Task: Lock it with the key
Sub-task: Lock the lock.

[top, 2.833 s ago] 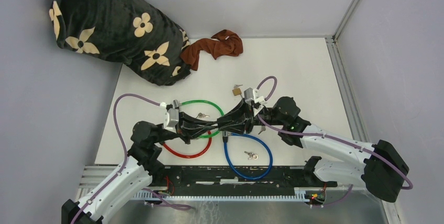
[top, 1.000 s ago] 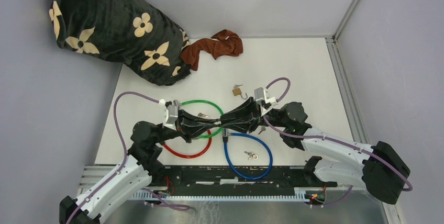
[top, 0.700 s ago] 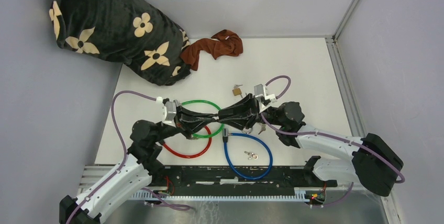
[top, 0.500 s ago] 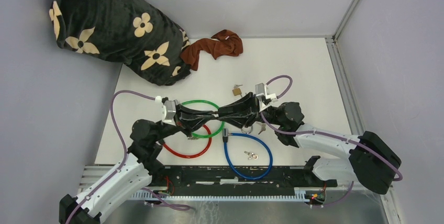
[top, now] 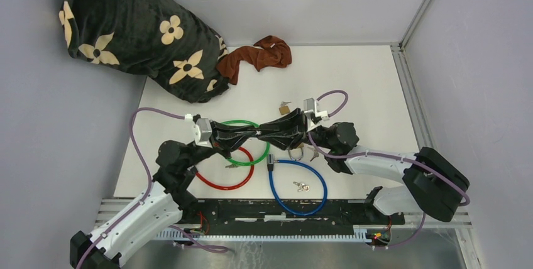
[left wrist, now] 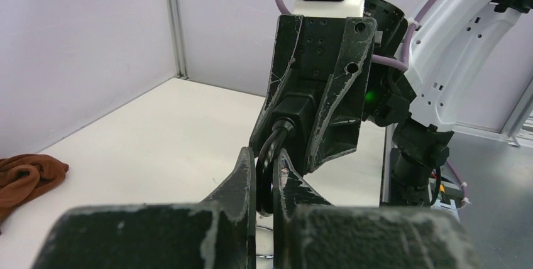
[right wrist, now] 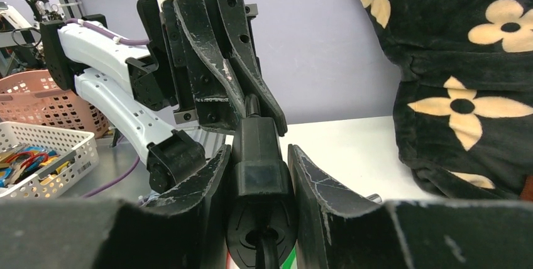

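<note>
Grasping the blocky black lock body [right wrist: 258, 171], right hand [right wrist: 261, 151] faces left hand [left wrist: 264, 154], clenched on its thin stem [left wrist: 270, 144].

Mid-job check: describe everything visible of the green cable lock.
The green cable lock is a glossy, green plastic-coated loop. Most of the loop lies on the white table, crossing the red loop. The body is down on the table, mostly hidden by the left hand; a separate black lock is clamped between the fingers of the right hand. The left hand pinches a thin dark piece at the black lock's end; key or cable tip, I cannot tell.
</note>
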{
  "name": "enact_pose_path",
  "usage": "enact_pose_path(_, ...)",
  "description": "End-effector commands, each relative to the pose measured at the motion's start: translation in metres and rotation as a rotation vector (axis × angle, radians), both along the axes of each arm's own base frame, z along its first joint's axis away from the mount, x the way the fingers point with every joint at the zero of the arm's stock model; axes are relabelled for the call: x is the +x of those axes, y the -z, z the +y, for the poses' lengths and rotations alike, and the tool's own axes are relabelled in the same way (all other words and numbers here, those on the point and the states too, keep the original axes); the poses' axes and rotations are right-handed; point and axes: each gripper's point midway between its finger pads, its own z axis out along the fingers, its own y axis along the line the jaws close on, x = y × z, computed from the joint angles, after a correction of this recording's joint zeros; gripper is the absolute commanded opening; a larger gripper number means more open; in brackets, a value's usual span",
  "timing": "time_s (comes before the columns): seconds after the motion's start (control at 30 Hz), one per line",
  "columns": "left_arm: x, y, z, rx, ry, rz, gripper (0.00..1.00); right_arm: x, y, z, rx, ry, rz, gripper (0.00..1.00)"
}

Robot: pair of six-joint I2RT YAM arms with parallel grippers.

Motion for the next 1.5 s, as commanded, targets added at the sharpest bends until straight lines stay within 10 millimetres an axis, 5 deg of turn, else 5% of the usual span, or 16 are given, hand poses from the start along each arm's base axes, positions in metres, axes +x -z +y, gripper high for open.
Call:
enact_pose_path(0.0, -0.053, 0.023, -0.035, 0.094, 0.303, 0.127, 0.02, -0.025, 0.027, 0.036, -0.122, -0.147, 0.055, 0.00)
enact_pose_path(0.27, -0.057, 0.099, -0.033, 0.237, 0.281, 0.362, 0.02, -0.022, -0.024, 0.018, 0.012, -0.070, 0.011, 0.00)
enact_pose_path(0.4, -0.053, 0.080, -0.036, 0.187, 0.280, 0.288, 0.02, -0.015, -0.016, 0.027, -0.057, -0.033, 0.002, 0.00)
enact_pose_path(0.57, -0.055, 0.045, -0.039, 0.156, 0.309, 0.138, 0.02, -0.009, 0.019, 0.034, -0.135, -0.033, 0.045, 0.00)
enact_pose_path(0.8, -0.076, 0.088, -0.045, 0.253, 0.393, 0.291, 0.02, -0.007, -0.006, 0.047, -0.100, -0.069, 0.003, 0.00)
enact_pose_path(1.07, -0.082, 0.052, -0.049, 0.183, 0.443, 0.153, 0.02, 0.000, 0.026, 0.052, -0.169, -0.065, 0.033, 0.00)
enact_pose_path(1.27, -0.097, 0.066, -0.053, 0.219, 0.505, 0.178, 0.02, 0.004, 0.016, 0.065, -0.155, -0.104, 0.025, 0.00)
enact_pose_path(1.47, -0.103, 0.059, -0.055, 0.210, 0.530, 0.127, 0.02, 0.006, 0.020, 0.069, -0.175, -0.112, 0.017, 0.00)
